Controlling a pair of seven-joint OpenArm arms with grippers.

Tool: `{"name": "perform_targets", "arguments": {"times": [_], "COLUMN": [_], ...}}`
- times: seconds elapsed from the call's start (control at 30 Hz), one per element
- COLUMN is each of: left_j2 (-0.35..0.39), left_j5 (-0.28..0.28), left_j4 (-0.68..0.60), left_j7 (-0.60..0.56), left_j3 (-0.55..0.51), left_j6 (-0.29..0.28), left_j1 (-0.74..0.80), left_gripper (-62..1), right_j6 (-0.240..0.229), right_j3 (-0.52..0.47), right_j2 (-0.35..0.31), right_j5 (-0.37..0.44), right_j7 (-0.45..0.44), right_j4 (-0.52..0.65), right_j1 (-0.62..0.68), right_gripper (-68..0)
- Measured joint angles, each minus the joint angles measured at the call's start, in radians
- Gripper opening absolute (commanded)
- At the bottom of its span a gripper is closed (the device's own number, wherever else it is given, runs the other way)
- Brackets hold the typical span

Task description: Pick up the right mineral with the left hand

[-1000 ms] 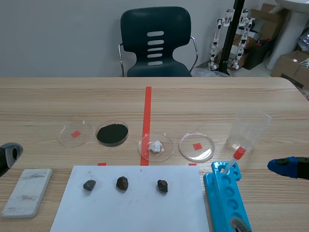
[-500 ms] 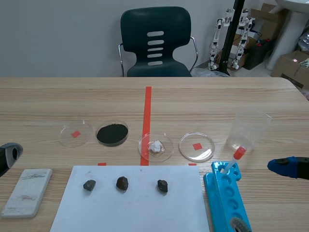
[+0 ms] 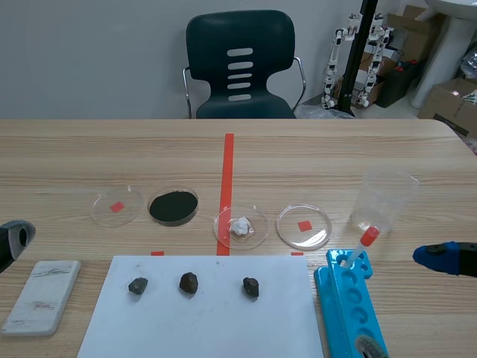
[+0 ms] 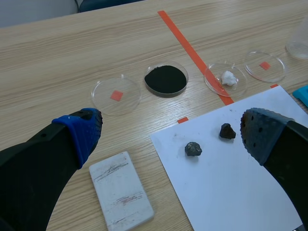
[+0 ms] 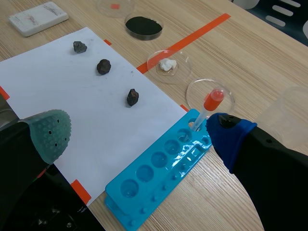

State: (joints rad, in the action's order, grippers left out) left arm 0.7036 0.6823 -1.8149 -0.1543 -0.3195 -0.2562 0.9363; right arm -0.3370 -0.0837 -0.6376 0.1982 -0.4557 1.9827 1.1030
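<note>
Nothing moved, right mineral [image 3: 250, 287] well apart from left tool [image 4: 173, 132]

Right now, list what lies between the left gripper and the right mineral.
Scene view: white slab beside the left gripper, then left mineral and middle mineral, before the right mineral.

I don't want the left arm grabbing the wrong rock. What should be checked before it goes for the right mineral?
1. Left gripper open: ok, fingers wide apart.
2. Right mineral lying free on the white paper, touching nothing else: ok.
3. Target seen in the left wrist view: not ok, only two minerals show there.
4. Straight low path clear: not ok, the left mineral and middle mineral lie between.
5. Right gripper away from the target: ok, it sits beyond the blue tray.
</note>
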Motion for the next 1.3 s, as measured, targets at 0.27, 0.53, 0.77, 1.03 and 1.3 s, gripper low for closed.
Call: {"name": "perform_targets", "arguments": {"times": [0.27,0.53,0.77,1.03,1.3], "left_j2": [0.0,0.0,0.028,0.031,0.028], "left_j5": [-0.004,-0.008,-0.008,-0.008,-0.007], "left_j4": [0.0,0.0,0.0,0.0,0.0], "left_j7": [0.162,0.474,0.624,0.738,0.841], "left_j3": [0.005,0.109,0.32,0.596,0.857], "left_j6": [0.0,0.011,0.209,0.421,0.615], "left_j1": [-0.046,-0.261,-0.427,-0.637,-0.854], "left_gripper": [-0.7,-0.7,-0.7,-0.7,-0.7], "right_j6": [0.0,0.0,0.0,0.0,0.0], "right_j3": [0.0,0.0,0.0,0.0,0.0], "right_j2": [0.0,0.0,0.0,0.0,0.0], "right_j5": [0.0,0.0,0.0,0.0,0.0], "right_j7": [0.0,0.0,0.0,0.0,0.0], "right_j4": [0.0,0.0,0.0,0.0,0.0], "right_j1": [0.0,0.0,0.0,0.0,0.0], "right_gripper": [-8.8,-8.8,-8.8,-8.8,-8.8]}}
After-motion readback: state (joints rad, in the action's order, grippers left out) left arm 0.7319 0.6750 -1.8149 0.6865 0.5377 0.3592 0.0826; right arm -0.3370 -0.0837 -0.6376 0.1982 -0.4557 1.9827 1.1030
